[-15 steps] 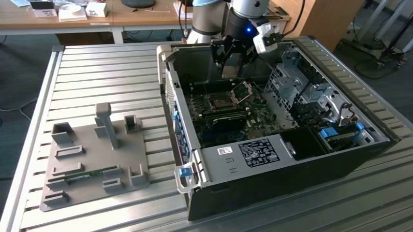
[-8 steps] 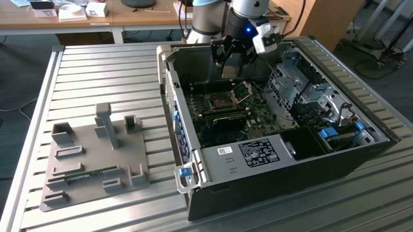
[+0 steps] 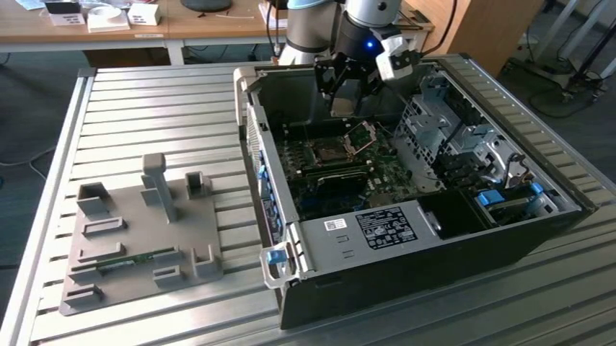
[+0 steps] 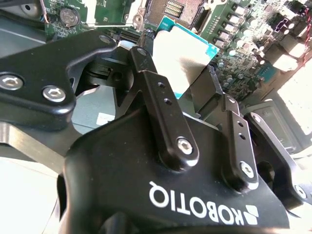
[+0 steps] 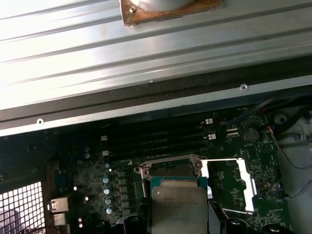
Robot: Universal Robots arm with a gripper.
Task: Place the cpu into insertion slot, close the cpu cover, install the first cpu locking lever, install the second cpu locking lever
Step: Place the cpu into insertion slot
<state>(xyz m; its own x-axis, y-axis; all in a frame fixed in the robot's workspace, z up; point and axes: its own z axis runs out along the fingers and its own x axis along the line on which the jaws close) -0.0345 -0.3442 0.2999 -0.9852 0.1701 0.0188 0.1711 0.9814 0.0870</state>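
The gripper (image 4: pixel 174 66) pinches the cpu (image 5: pixel 179 209) by two opposite edges. The bare socket (image 5: pixel 170 168) sits just below and beyond it, with the cover (image 5: pixel 247 183) flipped open alongside.

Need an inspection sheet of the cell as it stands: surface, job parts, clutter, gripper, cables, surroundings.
Surface: slatted metal table, with an open computer case lying on it.
Job's things: cpu held above the motherboard, not in the socket; cpu cover standing open; levers cannot be made out.
Clutter: grey holder tray at the exterior view's left, with a green memory stick in it.
Gripper: gripper shut on the cpu, inside the case.
Cables: wire bundle inside the case, at the exterior view's right.
Surroundings: wooden desk with white boxes behind the table.
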